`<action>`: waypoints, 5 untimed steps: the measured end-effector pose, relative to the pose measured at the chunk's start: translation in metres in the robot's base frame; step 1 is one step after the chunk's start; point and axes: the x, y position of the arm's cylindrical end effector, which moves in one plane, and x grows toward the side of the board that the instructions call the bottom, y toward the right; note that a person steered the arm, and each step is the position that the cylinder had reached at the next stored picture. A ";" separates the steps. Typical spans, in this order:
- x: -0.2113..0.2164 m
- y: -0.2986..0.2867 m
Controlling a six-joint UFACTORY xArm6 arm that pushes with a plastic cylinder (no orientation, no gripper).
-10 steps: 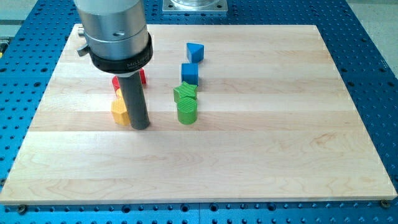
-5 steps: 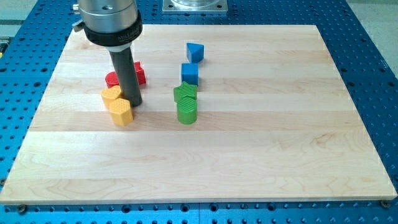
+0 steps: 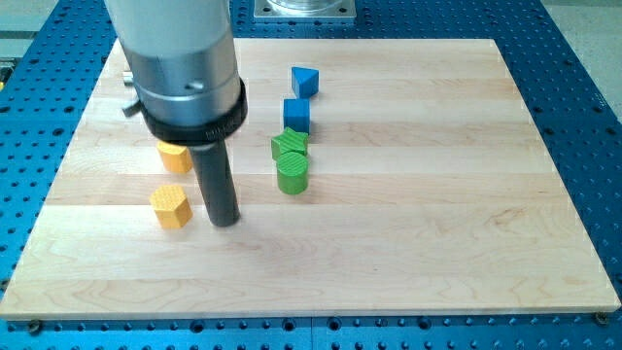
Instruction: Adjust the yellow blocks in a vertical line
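Observation:
Two yellow blocks lie at the view's left. A yellow hexagonal block sits lower down. The other yellow block lies above it, partly hidden by the arm's body, so I cannot make out its shape. My tip rests on the board just right of the lower yellow block, a small gap apart. The two yellow blocks stand roughly one above the other, with a gap between them.
A blue triangular block, a blue cube, a green star-like block and a green cylinder form a column at the view's middle. The arm's wide body hides the board at the upper left, where the red blocks were.
My tip moved down the view and slightly right. The lower yellow block slid down and left, away from the upper one. The red blocks are now hidden behind the arm.

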 end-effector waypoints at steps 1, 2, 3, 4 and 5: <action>0.058 -0.022; 0.035 -0.046; 0.001 -0.048; 0.025 -0.120; -0.038 -0.166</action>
